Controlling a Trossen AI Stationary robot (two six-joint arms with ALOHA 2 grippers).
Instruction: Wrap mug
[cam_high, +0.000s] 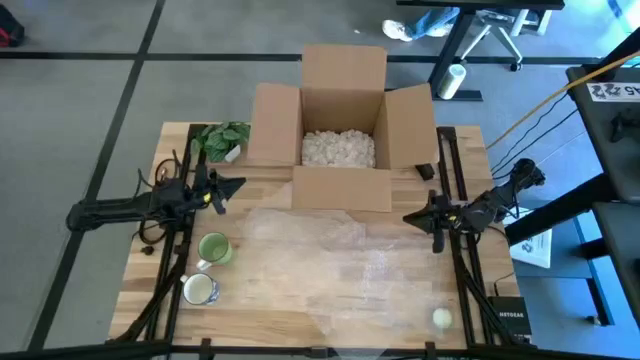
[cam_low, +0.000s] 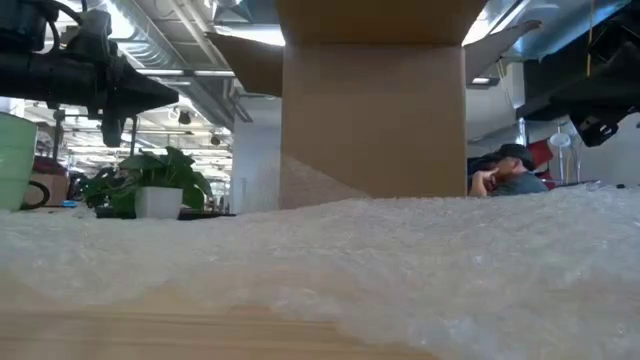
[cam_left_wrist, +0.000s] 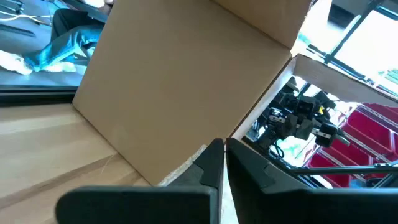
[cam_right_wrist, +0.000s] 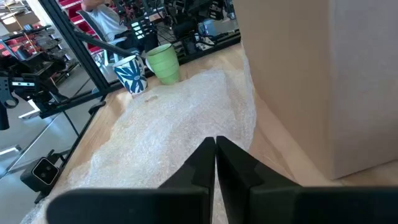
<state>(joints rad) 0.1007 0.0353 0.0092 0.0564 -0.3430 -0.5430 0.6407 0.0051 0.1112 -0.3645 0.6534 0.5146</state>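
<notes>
Two mugs (cam_high: 208, 268) beside bubble wrap (cam_high: 330, 262)

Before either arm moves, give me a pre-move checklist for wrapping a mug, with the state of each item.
1. Bubble wrap laid flat on the table: ok.
2. Green mug upright, beside the wrap's edge: ok.
3. White-and-blue mug upright, clear of the wrap: ok.
4. Left end effector shut, holding nothing: ok.
5. Right end effector shut, holding nothing: ok.
6. Open box behind the wrap, filler inside: ok.
</notes>
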